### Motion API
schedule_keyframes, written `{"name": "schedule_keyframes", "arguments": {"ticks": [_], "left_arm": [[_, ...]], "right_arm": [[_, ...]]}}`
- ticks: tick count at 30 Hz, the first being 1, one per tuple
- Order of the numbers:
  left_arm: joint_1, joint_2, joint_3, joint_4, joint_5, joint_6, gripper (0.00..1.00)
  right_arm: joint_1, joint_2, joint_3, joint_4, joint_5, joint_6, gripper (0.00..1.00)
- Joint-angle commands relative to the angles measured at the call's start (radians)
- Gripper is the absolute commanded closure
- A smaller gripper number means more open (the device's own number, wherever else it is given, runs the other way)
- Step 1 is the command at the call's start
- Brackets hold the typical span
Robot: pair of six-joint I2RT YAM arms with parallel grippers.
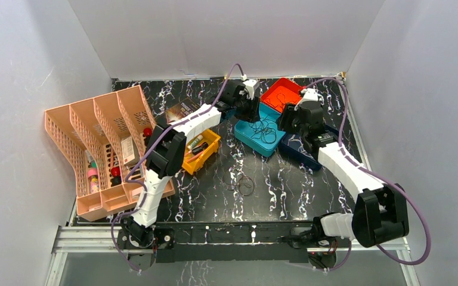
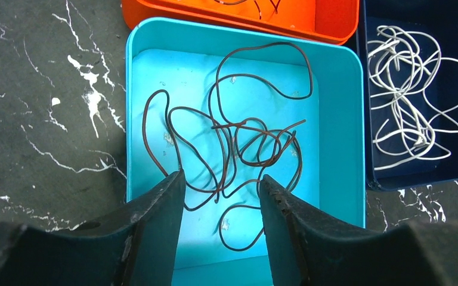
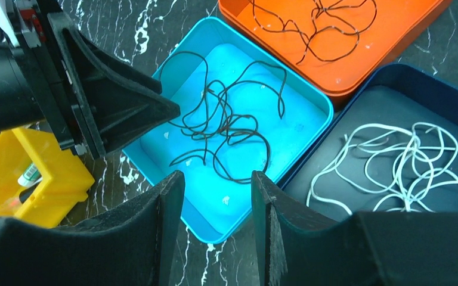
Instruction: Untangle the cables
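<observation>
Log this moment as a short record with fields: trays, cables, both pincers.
teal tray: brown-black cable, tangled in loops
orange tray: dark cable, loosely looped
navy tray: white cable, tangled
table: loose cable loops lying outside the trays
left pincer: open, empty, above the teal tray
right pincer: open, empty, facing the teal tray's near edge
</observation>
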Motion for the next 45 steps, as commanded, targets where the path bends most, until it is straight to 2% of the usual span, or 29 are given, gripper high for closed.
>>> {"name": "schedule_keyframes", "arguments": {"ticks": [1,7,13,20,28,34,45], "left_arm": [[0.007,-0.129,-0.025,0.001,-0.008,0.013,0.51],[0.007,-0.261,-0.113,0.004,-0.051,0.024,0.46],[0.006,-0.461,-0.310,0.008,-0.091,0.010,0.45],[-0.001,-0.695,-0.576,-0.009,-0.132,-0.038,0.45],[-0.111,-0.901,-0.832,-0.071,-0.225,-0.136,0.45],[-0.166,-0.951,-0.976,-0.046,-0.282,-0.249,0.45],[-0.168,-0.889,-1.078,0.074,-0.264,-0.306,0.44]], "right_arm": [[-0.004,-0.073,-0.032,0.025,-0.032,0.028,0.46],[-0.004,-0.177,-0.087,0.002,-0.061,0.039,0.44],[-0.006,-0.298,-0.141,-0.064,-0.138,0.088,0.42],[-0.005,-0.397,-0.160,-0.194,-0.252,0.004,0.41],[-0.005,-0.452,-0.228,-0.233,-0.305,0.021,0.41],[-0.005,-0.449,-0.265,-0.219,-0.320,0.044,0.41],[-0.005,-0.445,-0.269,-0.218,-0.328,0.045,0.41]]}}
